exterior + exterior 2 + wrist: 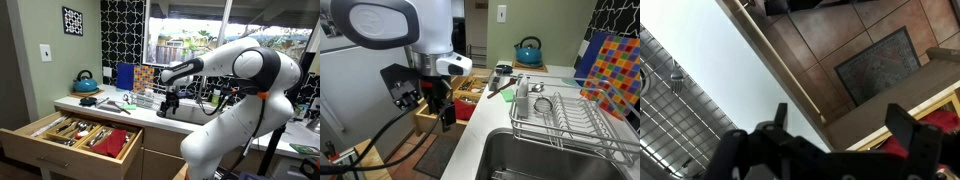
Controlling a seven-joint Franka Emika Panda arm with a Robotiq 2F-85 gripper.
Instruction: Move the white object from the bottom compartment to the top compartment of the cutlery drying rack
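- My white arm (pixel 235 100) fills much of both exterior views, bent out in front of the counter.
- The white counter (pixel 485 130) runs along the wall, with the steel sink (pixel 550 160) set into it.
- Below it, a wooden drawer (pixel 60 152) stands pulled out, cutlery lying in its dividers.
- The cutlery drying rack (pixel 523 97) sits on the counter just beside the sink, utensils sticking up from it. I cannot make out the white object or which compartment it is in.
- A teal kettle (pixel 528 50) stands behind, near the wall.
- My gripper (pixel 447 112) hangs off the counter's edge over the floor, well apart from the rack. Its fingers (pixel 780 112) are spread wide and hold nothing.
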